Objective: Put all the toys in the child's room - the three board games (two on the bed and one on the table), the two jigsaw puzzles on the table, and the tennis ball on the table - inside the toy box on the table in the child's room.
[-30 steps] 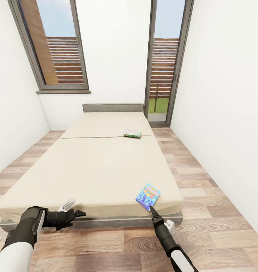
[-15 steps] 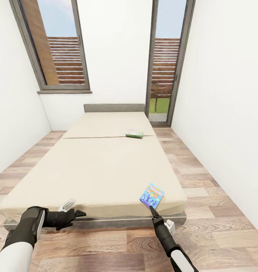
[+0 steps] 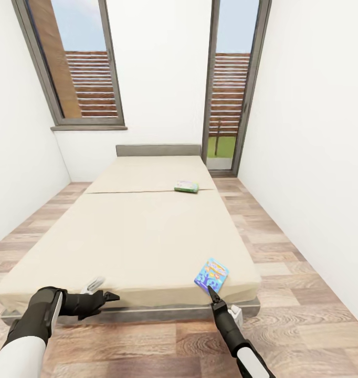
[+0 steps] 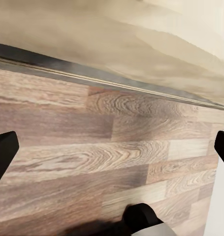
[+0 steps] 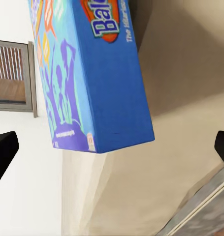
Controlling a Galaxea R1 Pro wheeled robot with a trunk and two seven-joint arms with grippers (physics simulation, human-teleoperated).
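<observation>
The bed (image 3: 132, 231) is lying in front of the robot on the wood floor (image 3: 284, 325). A blue game (image 3: 211, 274) is sitting at the bed's near right corner. The right gripper (image 3: 212, 292) is pointing at it from just beside, its fingers spread wide. A green game (image 3: 186, 186) is lying far up the bed. The left gripper (image 3: 108, 297) is hanging wide open by the bed's near edge.
</observation>
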